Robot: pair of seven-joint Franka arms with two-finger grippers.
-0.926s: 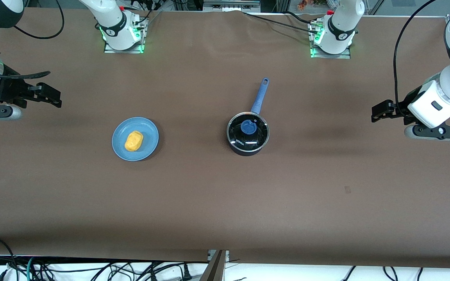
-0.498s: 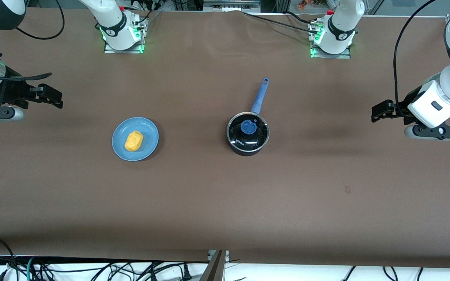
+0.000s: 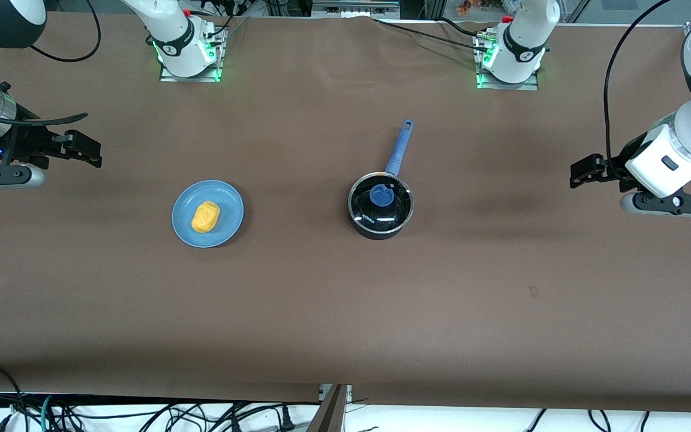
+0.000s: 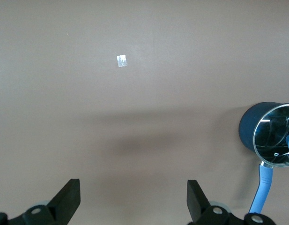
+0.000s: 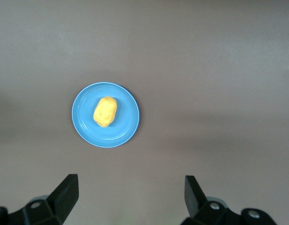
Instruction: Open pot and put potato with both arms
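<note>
The black pot point(image 3: 381, 207) stands mid-table with its glass lid and blue knob point(image 3: 381, 195) on, its blue handle point(image 3: 399, 147) pointing toward the robots' bases. It also shows at the edge of the left wrist view point(image 4: 270, 134). The yellow potato point(image 3: 205, 216) lies on a light-blue plate point(image 3: 228, 207), also in the right wrist view point(image 5: 105, 111). My left gripper point(image 3: 582, 171) is open and empty, in the air at the left arm's end of the table. My right gripper point(image 3: 84, 151) is open and empty, in the air at the right arm's end.
The brown table point(image 3: 345, 312) holds only the pot and the plate. A small patch of tape point(image 3: 534, 292) lies on it nearer to the front camera; it also shows in the left wrist view point(image 4: 121, 61). Cables point(image 3: 141, 414) hang below the table's front edge.
My right gripper has moved a little toward the plate. The left arm, pot and potato have not moved.
</note>
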